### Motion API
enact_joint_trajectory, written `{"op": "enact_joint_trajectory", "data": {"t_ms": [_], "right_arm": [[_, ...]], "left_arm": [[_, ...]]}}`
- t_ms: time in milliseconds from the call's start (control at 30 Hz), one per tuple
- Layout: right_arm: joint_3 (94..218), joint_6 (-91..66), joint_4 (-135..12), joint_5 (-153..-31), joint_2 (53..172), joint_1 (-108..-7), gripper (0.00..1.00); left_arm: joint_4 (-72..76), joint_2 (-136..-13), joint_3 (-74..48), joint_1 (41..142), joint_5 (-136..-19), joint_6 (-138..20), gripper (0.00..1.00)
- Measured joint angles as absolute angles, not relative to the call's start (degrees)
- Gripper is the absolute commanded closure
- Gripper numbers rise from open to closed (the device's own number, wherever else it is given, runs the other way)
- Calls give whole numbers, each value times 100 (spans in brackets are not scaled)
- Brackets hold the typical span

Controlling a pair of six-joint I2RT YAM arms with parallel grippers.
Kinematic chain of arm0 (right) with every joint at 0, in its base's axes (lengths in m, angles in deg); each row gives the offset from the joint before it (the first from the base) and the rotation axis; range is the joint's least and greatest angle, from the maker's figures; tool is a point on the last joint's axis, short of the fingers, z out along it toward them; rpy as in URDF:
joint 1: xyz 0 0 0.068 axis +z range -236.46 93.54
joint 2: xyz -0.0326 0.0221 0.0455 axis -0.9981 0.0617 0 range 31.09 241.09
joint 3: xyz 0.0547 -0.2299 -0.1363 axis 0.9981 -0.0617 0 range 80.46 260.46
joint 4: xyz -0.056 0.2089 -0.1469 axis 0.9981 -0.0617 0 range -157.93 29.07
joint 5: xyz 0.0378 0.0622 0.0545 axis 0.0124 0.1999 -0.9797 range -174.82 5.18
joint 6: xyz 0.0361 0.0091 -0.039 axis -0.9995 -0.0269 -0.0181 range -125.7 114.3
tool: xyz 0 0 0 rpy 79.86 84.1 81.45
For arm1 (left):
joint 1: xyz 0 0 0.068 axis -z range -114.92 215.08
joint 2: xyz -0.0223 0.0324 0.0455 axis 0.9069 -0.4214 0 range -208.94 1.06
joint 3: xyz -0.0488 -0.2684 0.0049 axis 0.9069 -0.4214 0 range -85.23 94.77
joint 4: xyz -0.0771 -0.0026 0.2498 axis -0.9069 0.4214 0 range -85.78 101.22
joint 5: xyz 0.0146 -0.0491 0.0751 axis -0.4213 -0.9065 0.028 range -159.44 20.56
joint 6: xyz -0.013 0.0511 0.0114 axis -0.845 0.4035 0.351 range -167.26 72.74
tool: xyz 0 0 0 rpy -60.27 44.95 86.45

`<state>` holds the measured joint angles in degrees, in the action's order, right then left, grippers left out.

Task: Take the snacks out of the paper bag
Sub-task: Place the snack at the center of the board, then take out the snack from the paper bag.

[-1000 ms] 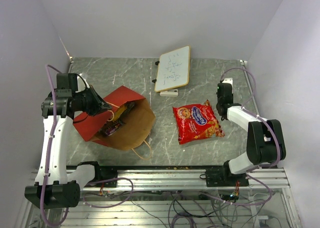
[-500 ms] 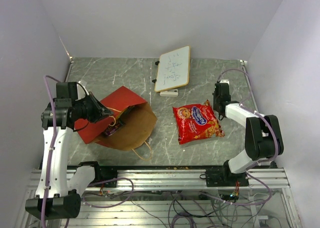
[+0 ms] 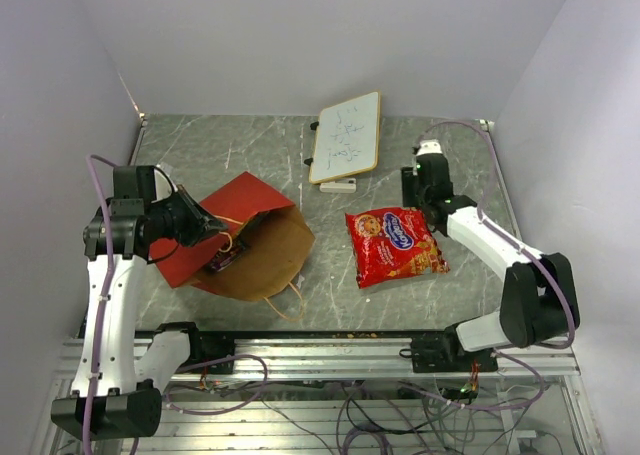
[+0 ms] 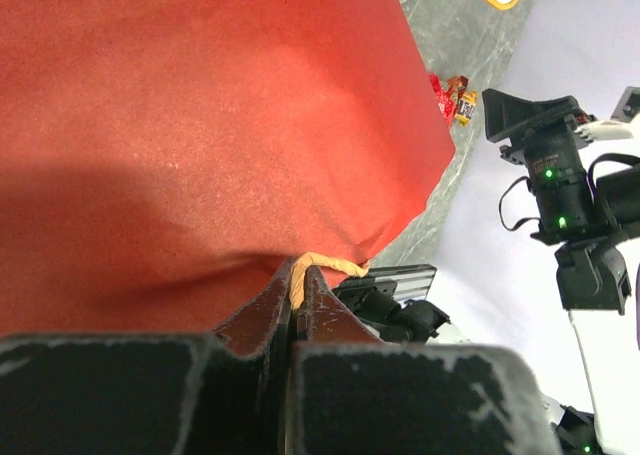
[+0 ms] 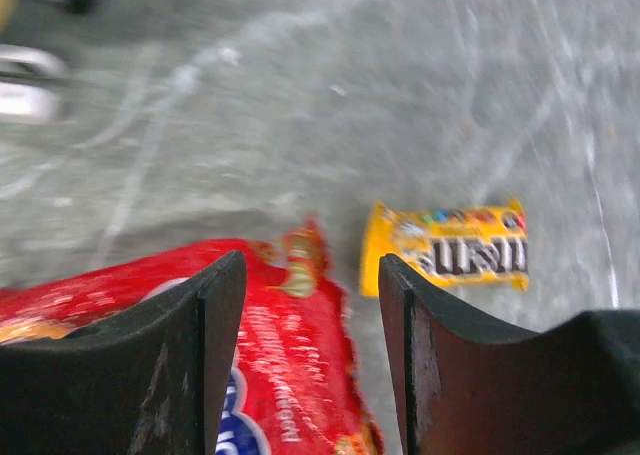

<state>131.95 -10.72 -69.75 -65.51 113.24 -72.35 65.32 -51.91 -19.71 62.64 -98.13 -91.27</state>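
Note:
The paper bag [image 3: 262, 253] lies on its side at centre left, red outside up and brown inside showing. My left gripper [image 3: 207, 224] [image 4: 296, 271] is shut on the bag's twisted paper handle [image 4: 325, 263] and holds that edge up. Small candy bars [image 3: 224, 258] show inside the bag's mouth. The red cookie packet [image 3: 396, 242] [image 5: 120, 315] lies flat right of centre. My right gripper [image 3: 424, 209] [image 5: 310, 265] hovers open over the packet's far corner, holding nothing. A yellow candy bar [image 5: 447, 247] lies on the table beside that corner.
A small whiteboard [image 3: 347, 136] with a wooden frame lies at the back centre, with a white eraser [image 3: 338, 185] just in front of it. The bag's other handle loop [image 3: 291, 299] points toward the near rail. Walls close in on the left and right.
My right gripper has opened and swung from the packet's right side to its far edge. The left gripper, still on the handle, has shifted slightly and the bag has tilted with it.

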Motion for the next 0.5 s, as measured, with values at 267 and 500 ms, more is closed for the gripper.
{"op": "enact_joint_trajectory", "data": {"t_ms": [267,500], "right_arm": [[13206,-102,-6090,-7657,10651,-5605,40],[12524,1472,-4804,-9613,10150,-3799,35]], "left_arm": [[6567,-5517,-1733,6264,-9811,-9077,93],[6768,-5640,-1718,6266,-9815,-8878,93]]}}
